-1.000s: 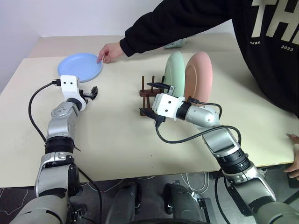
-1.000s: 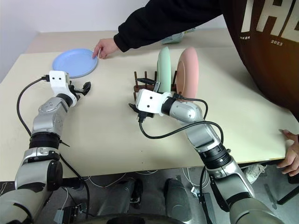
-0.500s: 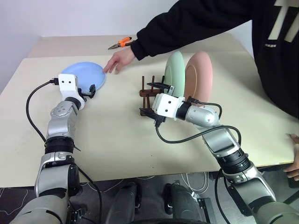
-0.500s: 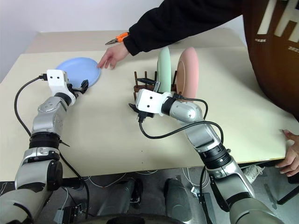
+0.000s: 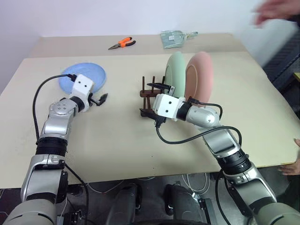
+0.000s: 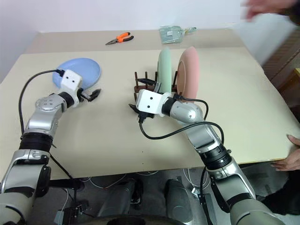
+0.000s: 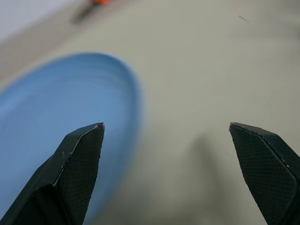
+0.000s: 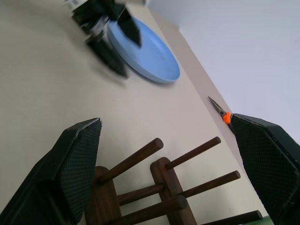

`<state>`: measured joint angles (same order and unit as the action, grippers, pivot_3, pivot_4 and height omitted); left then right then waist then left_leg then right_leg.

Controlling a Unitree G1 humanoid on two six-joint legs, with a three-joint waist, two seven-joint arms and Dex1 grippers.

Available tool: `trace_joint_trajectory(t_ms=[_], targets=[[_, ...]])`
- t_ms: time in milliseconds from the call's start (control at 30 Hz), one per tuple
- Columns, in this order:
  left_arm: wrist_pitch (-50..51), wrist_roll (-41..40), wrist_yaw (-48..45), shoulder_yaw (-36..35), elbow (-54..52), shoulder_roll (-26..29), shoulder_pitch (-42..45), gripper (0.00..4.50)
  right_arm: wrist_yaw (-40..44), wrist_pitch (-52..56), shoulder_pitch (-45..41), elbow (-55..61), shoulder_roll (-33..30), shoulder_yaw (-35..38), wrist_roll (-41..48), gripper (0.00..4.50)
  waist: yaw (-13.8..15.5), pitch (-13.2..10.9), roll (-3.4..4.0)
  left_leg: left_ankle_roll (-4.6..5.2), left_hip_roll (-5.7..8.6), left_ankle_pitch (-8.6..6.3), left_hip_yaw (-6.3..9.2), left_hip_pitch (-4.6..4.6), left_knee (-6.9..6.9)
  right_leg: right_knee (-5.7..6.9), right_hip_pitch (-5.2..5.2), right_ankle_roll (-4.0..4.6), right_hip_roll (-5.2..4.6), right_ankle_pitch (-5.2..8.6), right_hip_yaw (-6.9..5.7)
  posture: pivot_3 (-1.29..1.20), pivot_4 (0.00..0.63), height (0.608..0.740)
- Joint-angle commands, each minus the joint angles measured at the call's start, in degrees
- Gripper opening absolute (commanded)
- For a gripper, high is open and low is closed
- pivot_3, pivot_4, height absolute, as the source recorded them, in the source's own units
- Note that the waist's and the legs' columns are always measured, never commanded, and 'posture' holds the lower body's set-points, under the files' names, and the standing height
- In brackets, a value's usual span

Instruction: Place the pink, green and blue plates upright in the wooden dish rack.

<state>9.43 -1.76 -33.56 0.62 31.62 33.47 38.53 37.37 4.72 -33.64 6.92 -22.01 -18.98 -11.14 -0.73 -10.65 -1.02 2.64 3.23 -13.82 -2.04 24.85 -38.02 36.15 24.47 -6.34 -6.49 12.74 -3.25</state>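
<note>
Racking plates: two done, one left

On the table [image 5: 225,140], the pink plate [image 5: 200,77] and green plate [image 5: 176,70] are stood upright in the rack [image 5: 149,96]. The blue plate [image 5: 86,75] is left flat, unheld. The left gripper [image 5: 101,99], beside it, is spread wide; the right gripper [image 5: 152,101], at the rack, likewise.

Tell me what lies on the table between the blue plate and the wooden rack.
Only the open left gripper, beside the blue plate; from there to the wooden rack the table is bare, seen in the left eye view.

Beige table [image 5: 117,136]: blue plate [image 5: 96,72], rack [image 5: 147,93], pliers [image 5: 123,43].
</note>
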Motion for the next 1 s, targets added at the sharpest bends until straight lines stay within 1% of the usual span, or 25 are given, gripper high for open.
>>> trace_joint_trajectory(t_ms=[33, 100, 233, 333, 400, 500, 567, 633, 800, 900, 933, 1000], targets=[[-1.20, 1.51, 2.56, -1.07, 2.99, 0.61, 3.04, 4.38, -0.78, -0.52, -0.67, 1.46, 0.47, 0.87, -0.08, 4.50, 0.02, 0.00, 0.00, 0.00, 0.00, 0.00, 0.00, 0.00, 0.00, 0.00, 0.00, 0.00, 0.00, 0.00, 0.00, 0.00, 0.150, 0.740], [-2.29, -0.04, 5.03, -3.45, 4.37, -0.45, 4.44, 4.38, -0.88, -0.54, -0.51, 1.50, 0.48, 0.87, -0.17, 4.50, 0.04, 0.00, 0.00, 0.01, 0.00, 0.00, 0.00, 0.00, 0.00, 0.01, 0.00, 0.00, 0.00, 0.00, 0.00, 0.00, 0.150, 0.740], [-1.77, -11.21, 18.27, -18.74, 5.30, -5.67, 8.56, 4.38, -1.19, -0.29, 0.19, 2.05, 0.44, 0.92, -0.32, 4.50, 0.20, 0.00, -0.03, 0.01, 0.00, 0.00, 0.05, 0.00, -0.03, -0.01, -0.02, -0.01, -0.04, 0.00, 0.00, 0.00, 0.150, 0.740], [0.31, -12.98, 24.87, -22.69, 1.72, -7.94, 7.88, 4.38, -1.25, -0.16, 0.52, 2.28, 0.40, 0.96, -0.37, 4.50, 0.03, 0.01, -0.03, 0.02, 0.01, 0.00, 0.05, 0.00, -0.02, -0.01, -0.02, -0.01, -0.15, 0.00, 0.00, 0.00, 0.150, 0.740], [2.86, -15.49, 31.71, -26.87, -0.70, -9.91, 7.88, 4.38, -1.15, -0.17, 0.70, 2.44, 0.36, 0.91, -0.42, 4.50, 0.06, 0.01, -0.03, 0.01, 0.01, 0.00, 0.05, 0.00, -0.02, 0.02, -0.02, -0.01, -0.12, 0.00, 0.00, 0.00, 0.150, 0.740], [9.34, -22.07, 42.65, -35.06, -2.80, -13.20, 8.86, 4.38, -1.01, -0.42, 0.63, 2.23, 0.35, 0.85, -0.51, 4.50, 0.07, 0.02, -0.05, 0.00, 0.01, 0.00, 0.05, 0.00, -0.05, 0.02, -0.03, -0.02, -0.06, -0.01, 0.00, 0.00, 0.150, 0.740], [12.40, -26.26, 47.28, -39.32, -3.07, -14.60, 9.54, 4.38, -0.96, -0.66, 0.36, 1.87, 0.44, 0.80, -0.50, 4.50, 0.06, 0.02, -0.05, 0.00, 0.01, 0.00, 0.06, 0.00, -0.05, 0.03, -0.02, -0.02, -0.05, -0.01, 0.00, 0.00, 0.150, 0.740], [14.51, -30.41, 49.43, -42.57, -2.55, -15.42, 10.46, 4.38, -0.88, -0.86, 0.05, 1.59, 0.54, 0.74, -0.42, 4.50, 0.09, 0.02, -0.07, 0.00, 0.00, 0.00, 0.06, 0.00, -0.05, 0.03, -0.02, -0.02, -0.04, -0.01, 0.00, 0.00, 0.150, 0.740], [20.32, -34.33, 47.32, -42.81, 1.05, -14.26, 11.99, 4.38, -0.61, -1.26, -0.23, 1.33, 0.75, 0.60, -0.28, 4.50, 0.33, 0.05, -0.13, 0.00, 0.03, 0.00, 0.06, 0.00, -0.07, 0.01, -0.07, -0.02, -0.04, -0.01, -0.02, 0.00, 0.150, 0.740], [20.85, -37.06, 48.51, -45.29, 4.76, -13.67, 13.75, 4.38, -0.60, -1.13, -0.19, 1.47, 0.77, 0.59, -0.37, 4.50, 0.15, 0.06, -0.14, -0.01, 0.03, 0.00, 0.06, 0.00, -0.07, 0.02, -0.07, -0.02, -0.01, -0.01, -0.01, 0.00, 0.150, 0.740], [20.39, -38.00, 49.20, -46.37, 6.26, -13.45, 14.45, 4.16, -0.60, -1.06, -0.14, 1.56, 0.74, 0.62, -0.38, 4.50, 0.10, 0.06, -0.14, -0.01, 0.03, 0.00, 0.06, 0.00, -0.07, 0.02, -0.06, -0.02, 0.00, -0.01, -0.01, 0.00, 0.150, 0.740], [19.48, -39.68, 50.41, -48.28, 8.66, -13.19, 15.66, 3.54, -0.61, -0.92, 0.00, 1.79, 0.66, 0.69, -0.41, 4.50, 0.00, 0.06, -0.14, -0.02, 0.03, 0.01, 0.06, 0.00, -0.06, 0.02, -0.05, -0.02, 0.00, -0.01, -0.01, 0.00, 0.150, 0.740]])
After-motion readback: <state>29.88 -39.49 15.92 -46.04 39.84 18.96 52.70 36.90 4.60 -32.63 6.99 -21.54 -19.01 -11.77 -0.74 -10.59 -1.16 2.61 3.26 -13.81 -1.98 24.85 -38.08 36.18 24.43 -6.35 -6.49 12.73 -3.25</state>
